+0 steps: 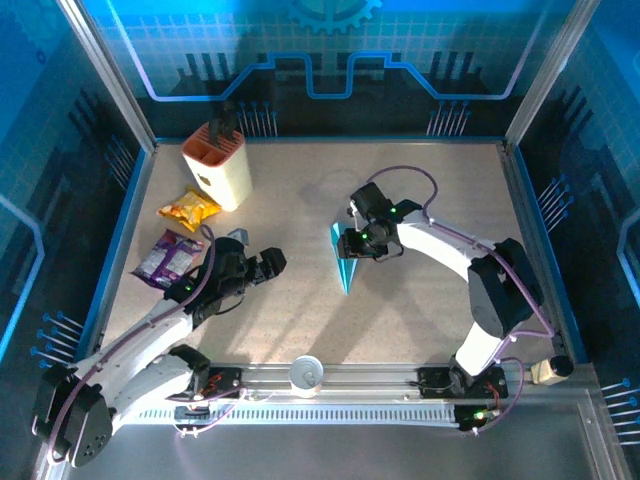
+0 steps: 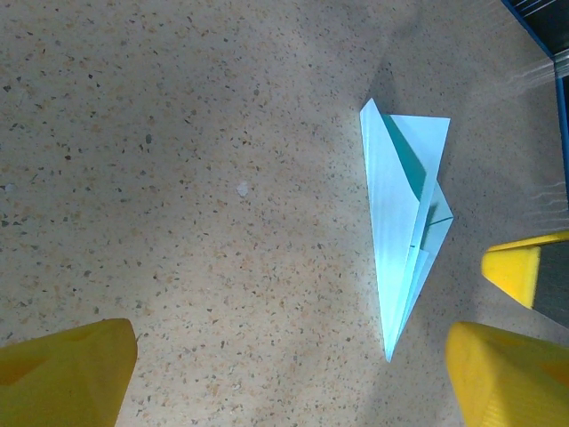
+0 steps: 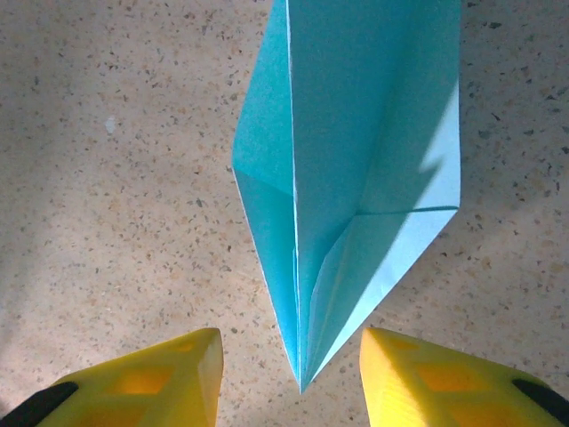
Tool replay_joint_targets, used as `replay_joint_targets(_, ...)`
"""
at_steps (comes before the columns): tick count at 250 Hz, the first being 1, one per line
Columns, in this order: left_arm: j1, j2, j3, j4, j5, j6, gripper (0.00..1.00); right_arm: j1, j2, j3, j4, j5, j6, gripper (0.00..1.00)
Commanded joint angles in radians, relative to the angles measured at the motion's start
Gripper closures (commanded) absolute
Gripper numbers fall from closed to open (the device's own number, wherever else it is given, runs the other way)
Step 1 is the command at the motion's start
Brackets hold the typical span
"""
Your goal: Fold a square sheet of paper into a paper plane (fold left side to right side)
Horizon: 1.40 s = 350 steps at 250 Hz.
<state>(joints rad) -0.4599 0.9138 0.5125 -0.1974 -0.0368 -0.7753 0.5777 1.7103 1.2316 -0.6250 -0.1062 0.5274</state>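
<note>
The square sheet of paper lies folded into a light-blue paper plane (image 1: pixel 343 262) on the speckled table, its sharp tip toward the near edge. In the right wrist view the paper plane (image 3: pixel 356 178) shows a centre crease and spread flaps. My right gripper (image 3: pixel 289 374) is part open above its middle, with one yellow finger (image 3: pixel 160 378) on each side and neither touching the paper. The right gripper (image 1: pixel 352 243) sits over the plane's middle. My left gripper (image 1: pixel 275 262) hangs open to the plane's left. In the left wrist view the plane (image 2: pixel 400 222) lies ahead of the left gripper (image 2: pixel 289 378).
A cream knife block (image 1: pixel 218 165) stands at the back left, with a yellow snack packet (image 1: pixel 189 209) and a purple snack packet (image 1: pixel 168 257) in front of it. A white round object (image 1: pixel 307 373) sits on the near rail. Blue walls (image 1: pixel 540 230) border the table.
</note>
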Motion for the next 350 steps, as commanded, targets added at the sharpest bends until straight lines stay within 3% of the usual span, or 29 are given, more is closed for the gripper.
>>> replay_joint_targets(1, 0.010, -0.023, -0.019, 0.009, 0.008, 0.011, 0.09, 0.017, 0.045, 0.037, -0.070, 0.039, -0.015, 0.54)
replay_joint_targets(139, 0.011, -0.044, -0.026, -0.011, -0.004, 0.011, 0.09, 0.045, 0.166, 0.107, -0.068, 0.027, -0.027, 0.55)
replay_joint_targets(350, 0.013, -0.049, -0.031, -0.014, -0.008, 0.010, 0.09, 0.080, 0.292, 0.163, -0.110, 0.153, -0.019, 0.76)
